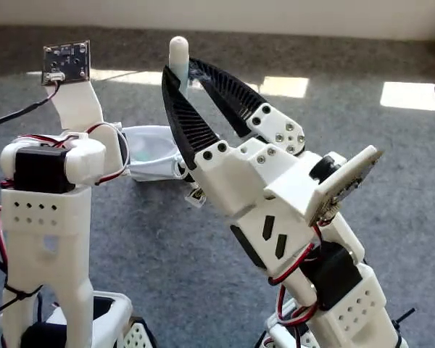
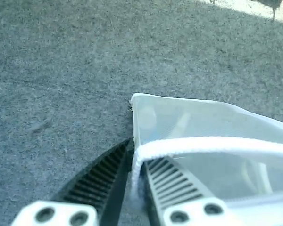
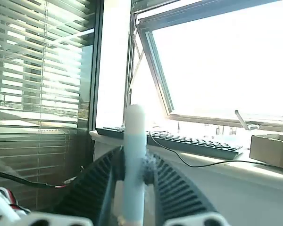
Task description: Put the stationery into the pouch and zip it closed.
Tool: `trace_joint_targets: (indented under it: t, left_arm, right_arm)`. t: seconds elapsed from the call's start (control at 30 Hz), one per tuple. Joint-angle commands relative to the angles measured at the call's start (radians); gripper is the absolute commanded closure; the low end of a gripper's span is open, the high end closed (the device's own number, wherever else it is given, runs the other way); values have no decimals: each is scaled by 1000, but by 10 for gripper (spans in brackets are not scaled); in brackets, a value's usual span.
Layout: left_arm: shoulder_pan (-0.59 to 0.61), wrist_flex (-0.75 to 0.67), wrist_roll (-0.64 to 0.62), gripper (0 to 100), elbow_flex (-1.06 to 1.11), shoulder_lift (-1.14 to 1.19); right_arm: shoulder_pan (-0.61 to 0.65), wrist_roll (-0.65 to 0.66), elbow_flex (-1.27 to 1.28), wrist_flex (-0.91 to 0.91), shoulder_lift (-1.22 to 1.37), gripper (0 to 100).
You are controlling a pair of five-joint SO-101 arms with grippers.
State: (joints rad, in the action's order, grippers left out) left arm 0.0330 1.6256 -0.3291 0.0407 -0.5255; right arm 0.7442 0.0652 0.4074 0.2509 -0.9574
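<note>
Right gripper [image 1: 180,71] clamps stationery stick [image 1: 178,51] aloft — left gripper [image 2: 136,156] pinches pouch [image 2: 193,117] rim.

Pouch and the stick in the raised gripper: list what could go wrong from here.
1. The right gripper holds the stick upright, pinched only at the gripper's far end, high above the table. The stick may tilt or slip on the way down.
2. The left gripper grips the pouch by one edge near a corner. The mouth may sag, so the stick could catch the rim or pull the pouch free.
</note>
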Motion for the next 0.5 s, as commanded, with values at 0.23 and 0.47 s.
trace_joint_targets:
  t: [0.23,0.47]
  left_arm:
    - [10,-14,-6,994,-5,-35]
    - [10,-14,-6,994,-5,-35]
  right_arm:
    - [50,0,-48,-54,107,994]
    - [44,2,91,-177,108,994]
